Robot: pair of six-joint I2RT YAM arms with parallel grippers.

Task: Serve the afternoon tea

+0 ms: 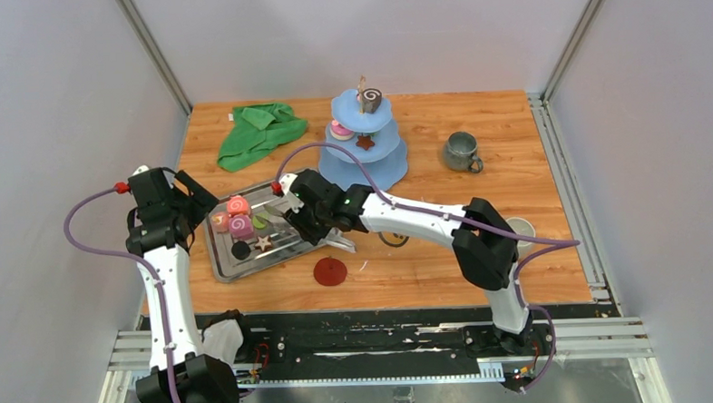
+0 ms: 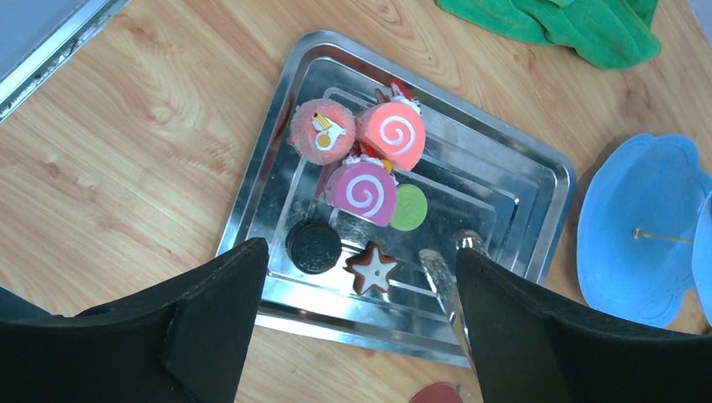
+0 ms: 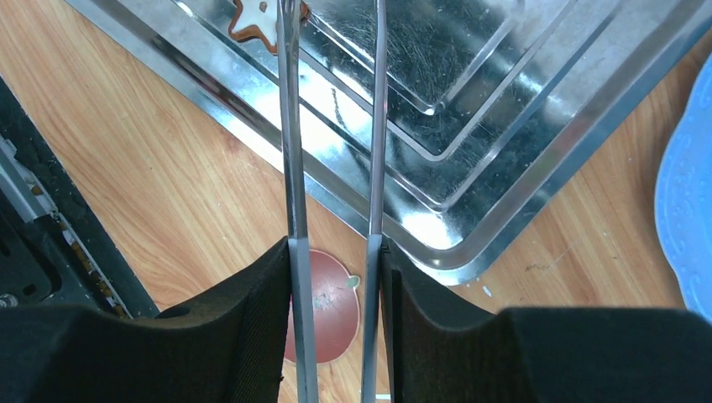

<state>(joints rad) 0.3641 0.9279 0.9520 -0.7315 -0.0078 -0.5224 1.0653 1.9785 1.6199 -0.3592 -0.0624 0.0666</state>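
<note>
A steel tray holds a salmon swirl roll, a magenta swirl roll, a fuzzy pink sweet, a green disc, a black disc and a brown star. My left gripper is open and empty above the tray's left end. My right gripper is shut on steel tongs, whose tips reach into the tray beside the star. A blue tiered stand carries a brown swirl roll, a pink sweet and a star. The grey-green mug stands at right; the white mug is half hidden behind my right arm.
A green cloth lies at the back left. A flat red apple-shaped disc lies on the wood in front of the tray, under my right gripper. The stand's lowest blue plate lies just right of the tray.
</note>
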